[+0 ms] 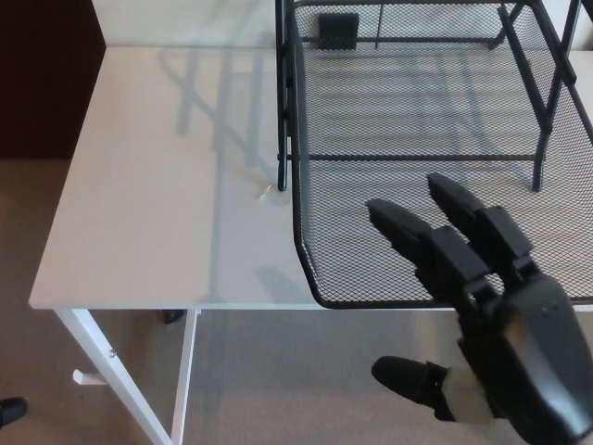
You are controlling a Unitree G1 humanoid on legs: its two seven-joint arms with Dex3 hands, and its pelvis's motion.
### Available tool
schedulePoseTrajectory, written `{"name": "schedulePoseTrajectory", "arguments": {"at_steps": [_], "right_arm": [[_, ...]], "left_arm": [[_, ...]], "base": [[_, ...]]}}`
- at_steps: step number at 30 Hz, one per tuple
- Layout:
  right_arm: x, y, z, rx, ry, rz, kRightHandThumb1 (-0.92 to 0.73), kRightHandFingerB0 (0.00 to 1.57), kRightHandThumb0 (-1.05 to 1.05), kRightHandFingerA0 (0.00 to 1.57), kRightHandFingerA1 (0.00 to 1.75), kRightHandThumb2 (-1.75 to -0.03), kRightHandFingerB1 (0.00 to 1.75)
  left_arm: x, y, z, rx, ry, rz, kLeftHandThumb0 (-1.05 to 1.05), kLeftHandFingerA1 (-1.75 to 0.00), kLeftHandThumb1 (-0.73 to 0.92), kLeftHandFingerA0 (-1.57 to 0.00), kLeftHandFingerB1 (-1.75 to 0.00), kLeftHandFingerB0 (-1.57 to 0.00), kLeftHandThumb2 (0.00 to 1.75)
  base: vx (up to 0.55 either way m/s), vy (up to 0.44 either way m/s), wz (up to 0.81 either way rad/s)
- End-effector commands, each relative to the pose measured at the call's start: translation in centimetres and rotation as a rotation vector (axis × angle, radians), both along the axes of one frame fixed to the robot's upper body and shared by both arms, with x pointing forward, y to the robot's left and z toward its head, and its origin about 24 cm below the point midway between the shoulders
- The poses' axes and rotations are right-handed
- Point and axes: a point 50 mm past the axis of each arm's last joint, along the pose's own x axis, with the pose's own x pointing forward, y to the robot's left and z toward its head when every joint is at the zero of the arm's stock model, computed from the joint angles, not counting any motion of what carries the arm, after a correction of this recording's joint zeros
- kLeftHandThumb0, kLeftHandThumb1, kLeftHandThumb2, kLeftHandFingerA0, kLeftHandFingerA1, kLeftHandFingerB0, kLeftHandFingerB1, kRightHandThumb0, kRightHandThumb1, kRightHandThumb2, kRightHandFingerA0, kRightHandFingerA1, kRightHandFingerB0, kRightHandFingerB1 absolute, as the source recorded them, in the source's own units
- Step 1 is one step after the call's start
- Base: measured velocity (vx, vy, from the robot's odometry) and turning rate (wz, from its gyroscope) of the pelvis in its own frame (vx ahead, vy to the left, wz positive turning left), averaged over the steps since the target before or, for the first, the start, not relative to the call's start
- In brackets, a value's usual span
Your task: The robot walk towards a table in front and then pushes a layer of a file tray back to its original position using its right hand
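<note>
A black wire-mesh file tray stands on the white table (157, 213), at its right half. Its bottom layer (389, 232) is slid out toward me, its front rim overhanging the table's near edge. The tray's frame posts (283, 102) rise behind it. My right hand (473, 306) comes in from the lower right, open. Two fingers (408, 232) stretch over the pulled-out layer's front part, and the thumb hangs below the table edge. Whether the fingers touch the mesh I cannot tell. Of my left hand only a fingertip shows, at the lower left edge.
The table's left half is bare white surface, with a small pale scrap (266, 193) beside the tray's left post. White table legs (111, 371) drop to a beige carpet. A dark wall panel (46, 74) stands at the far left.
</note>
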Motion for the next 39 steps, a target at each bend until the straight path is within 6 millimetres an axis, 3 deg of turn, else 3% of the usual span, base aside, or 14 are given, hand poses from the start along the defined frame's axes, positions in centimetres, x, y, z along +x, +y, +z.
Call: {"name": "schedulePoseTrajectory", "arguments": {"at_steps": [1, 2, 4, 5, 9, 10, 39], "right_arm": [[3.3, -0.4, -3.0, -0.357, 0.048, -0.228, -0.36, 0.18, -0.28, 0.03, 0.28, -0.53, 0.30], [3.7, -0.4, -3.0, -0.358, 0.040, -0.234, -0.30, 0.15, -0.33, 0.08, 0.23, -0.59, 0.36], [4.0, -0.4, -3.0, -0.359, 0.029, -0.239, -0.36, 0.20, -0.30, 0.05, 0.32, -0.51, 0.29], [4.4, -0.4, -3.0, -0.363, 0.021, -0.244, -0.30, 0.16, -0.33, 0.09, 0.23, -0.59, 0.36], [5.5, -0.5, -2.9, -0.375, 0.009, -0.263, -0.29, 0.15, -0.33, 0.07, 0.22, -0.61, 0.36], [5.9, -0.5, -2.9, -0.379, 0.008, -0.272, -0.37, 0.16, -0.29, 0.02, 0.28, -0.52, 0.28], [12.3, -0.7, -1.8, -0.461, 0.018, -0.385, -0.38, 0.13, -0.40, 0.00, 0.27, -0.52, 0.27]], "left_arm": [[0.1, 1.2, 0.9, 0.050, 0.017, -0.040, -0.14, -0.49, 0.59, -0.52, -0.42, -0.46, 0.61], [0.2, 1.2, 0.9, 0.048, 0.014, -0.041, -0.14, -0.49, 0.59, -0.52, -0.42, -0.46, 0.60], [0.2, 1.2, 0.9, 0.048, 0.015, -0.041, -0.10, -0.48, 0.61, -0.56, -0.40, -0.48, 0.58], [0.3, 1.2, 0.9, 0.048, 0.015, -0.043, -0.12, -0.48, 0.59, -0.53, -0.41, -0.46, 0.60], [0.5, 1.1, 1.0, 0.037, 0.011, -0.043, -0.11, -0.48, 0.61, -0.52, -0.41, -0.45, 0.60], [0.6, 1.1, 1.1, 0.039, 0.008, -0.045, -0.11, -0.48, 0.59, -0.54, -0.41, -0.46, 0.59], [1.8, 0.9, 1.6, 0.061, -0.003, -0.080, -0.10, -0.48, 0.62, -0.58, -0.39, -0.47, 0.58]], "base": [[0.00, 0.000, 0.00], [0.00, 0.000, 0.00], [0.00, 0.000, 0.00], [0.00, 0.000, 0.00], [0.00, 0.000, 0.00], [0.00, 0.000, 0.00], [0.00, 0.000, 0.00]]}}
